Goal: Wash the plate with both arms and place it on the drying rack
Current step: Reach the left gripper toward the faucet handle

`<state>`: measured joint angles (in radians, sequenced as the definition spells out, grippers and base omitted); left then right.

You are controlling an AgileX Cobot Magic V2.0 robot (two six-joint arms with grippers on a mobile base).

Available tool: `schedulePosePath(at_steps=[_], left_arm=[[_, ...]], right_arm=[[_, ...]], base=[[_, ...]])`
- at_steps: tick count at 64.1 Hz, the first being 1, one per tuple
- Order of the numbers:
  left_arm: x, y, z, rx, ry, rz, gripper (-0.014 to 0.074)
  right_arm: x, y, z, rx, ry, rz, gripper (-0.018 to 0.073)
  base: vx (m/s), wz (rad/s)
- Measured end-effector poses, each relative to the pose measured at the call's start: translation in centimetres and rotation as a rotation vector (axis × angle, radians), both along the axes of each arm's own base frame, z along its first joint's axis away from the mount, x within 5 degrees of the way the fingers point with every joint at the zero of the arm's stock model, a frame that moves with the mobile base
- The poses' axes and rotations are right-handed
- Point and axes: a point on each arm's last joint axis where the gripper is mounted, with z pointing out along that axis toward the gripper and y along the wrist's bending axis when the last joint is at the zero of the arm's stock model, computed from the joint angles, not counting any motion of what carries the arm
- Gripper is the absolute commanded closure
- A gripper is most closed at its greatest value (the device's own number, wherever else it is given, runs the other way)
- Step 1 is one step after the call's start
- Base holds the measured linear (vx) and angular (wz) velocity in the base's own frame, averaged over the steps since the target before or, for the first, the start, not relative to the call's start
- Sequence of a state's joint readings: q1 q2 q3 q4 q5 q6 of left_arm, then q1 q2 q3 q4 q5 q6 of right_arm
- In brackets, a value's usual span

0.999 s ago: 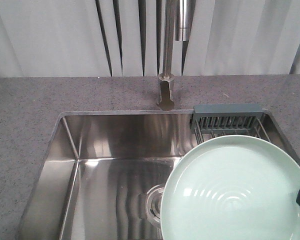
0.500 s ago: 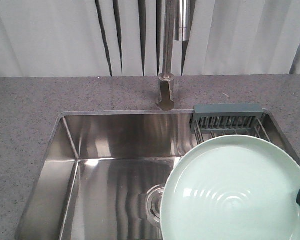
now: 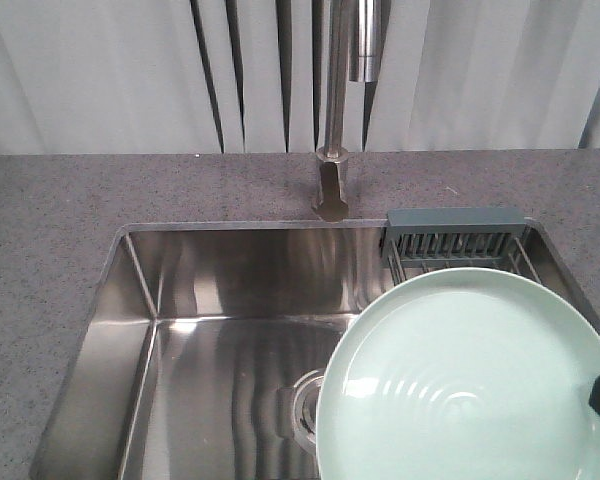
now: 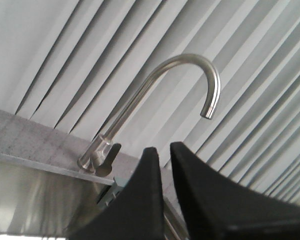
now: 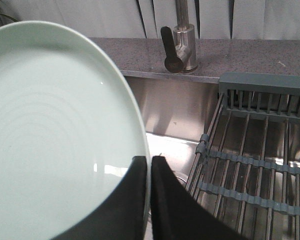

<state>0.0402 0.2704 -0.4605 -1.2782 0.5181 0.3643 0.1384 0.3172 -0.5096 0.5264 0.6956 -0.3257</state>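
My right claw (image 5: 150, 164) is clamped on the rim of the pale mint-green plate (image 3: 460, 380), one finger on each face. The plate hangs over the right half of the steel sink (image 3: 220, 300), and from the front it hides the near part of the drying rack (image 5: 260, 165), which sits in the basin's right side against the grey tabletop (image 3: 60, 210). My left claw (image 4: 164, 152) points toward the faucet (image 4: 190, 67), fingers almost together with only a slit between, holding nothing
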Motion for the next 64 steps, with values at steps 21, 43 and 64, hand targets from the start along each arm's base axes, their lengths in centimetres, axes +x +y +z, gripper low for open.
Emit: schedulePosePath(at_steps=[21,43,64], left_arm=[[7.8,-1.5,2.4,0.091,0.098,-0.249,0.0124],[18.8,-2.7,2.7,0.094,0.133,-0.447,0.0117],[28.2,-7.6,0.2,0.145,0.166,-0.596,0.0117]], right_arm=[[0.0,0.0,0.0,0.003,0.0,0.001,0.0561],[0.0,0.0,0.0,0.003,0.0,0.001,0.0561],[0.0,0.0,0.0,0.003,0.0,0.001,0.0561]], base=[[0.0,0.0],[0.0,0.0],[0.0,0.0]])
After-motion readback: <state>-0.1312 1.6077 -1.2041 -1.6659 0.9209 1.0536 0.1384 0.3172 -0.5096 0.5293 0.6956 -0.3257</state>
